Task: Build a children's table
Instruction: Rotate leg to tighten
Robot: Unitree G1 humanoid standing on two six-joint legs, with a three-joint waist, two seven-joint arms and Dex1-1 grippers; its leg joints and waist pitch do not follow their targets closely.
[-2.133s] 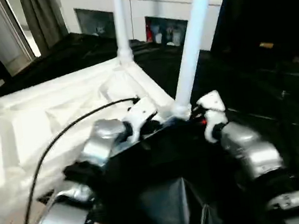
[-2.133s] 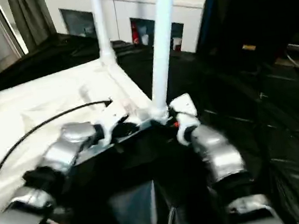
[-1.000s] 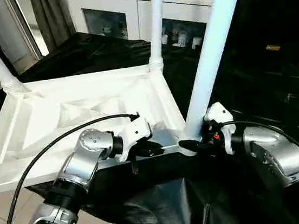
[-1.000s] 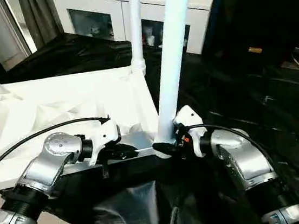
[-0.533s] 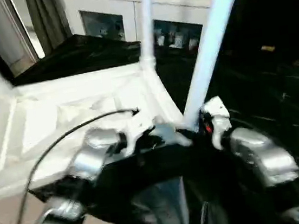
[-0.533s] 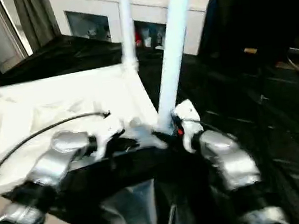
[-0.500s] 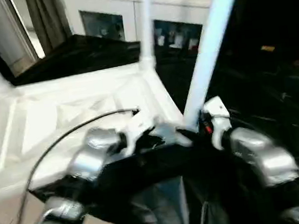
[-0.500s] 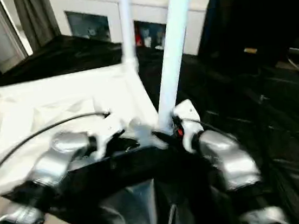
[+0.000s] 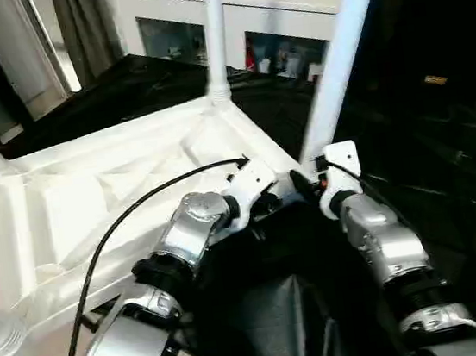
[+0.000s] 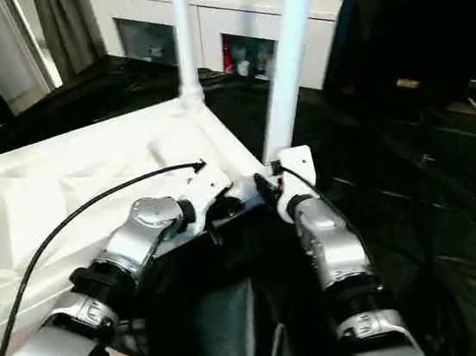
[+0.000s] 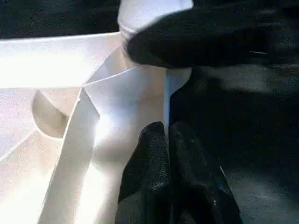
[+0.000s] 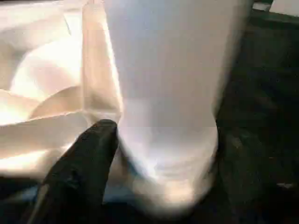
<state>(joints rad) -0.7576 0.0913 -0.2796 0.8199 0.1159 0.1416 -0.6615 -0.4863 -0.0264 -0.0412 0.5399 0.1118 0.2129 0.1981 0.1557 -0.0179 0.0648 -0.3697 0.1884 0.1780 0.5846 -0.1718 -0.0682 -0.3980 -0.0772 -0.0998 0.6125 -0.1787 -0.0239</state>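
Both my silver forearms swing inward; left gripper [image 9: 282,197] and right gripper [image 9: 302,184] now nearly meet at near corner of white plastic upturned tabletop [image 9: 92,196].

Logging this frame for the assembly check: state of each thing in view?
tabletop: upside down, ribbed underside up.
near leg: upright in the corner socket by the grippers.
far leg: upright in its corner socket.
left gripper: shut on the tabletop's rim.
right gripper: at the near leg's base.

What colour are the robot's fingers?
Black. The left gripper's fingers show it best, in the left wrist view.
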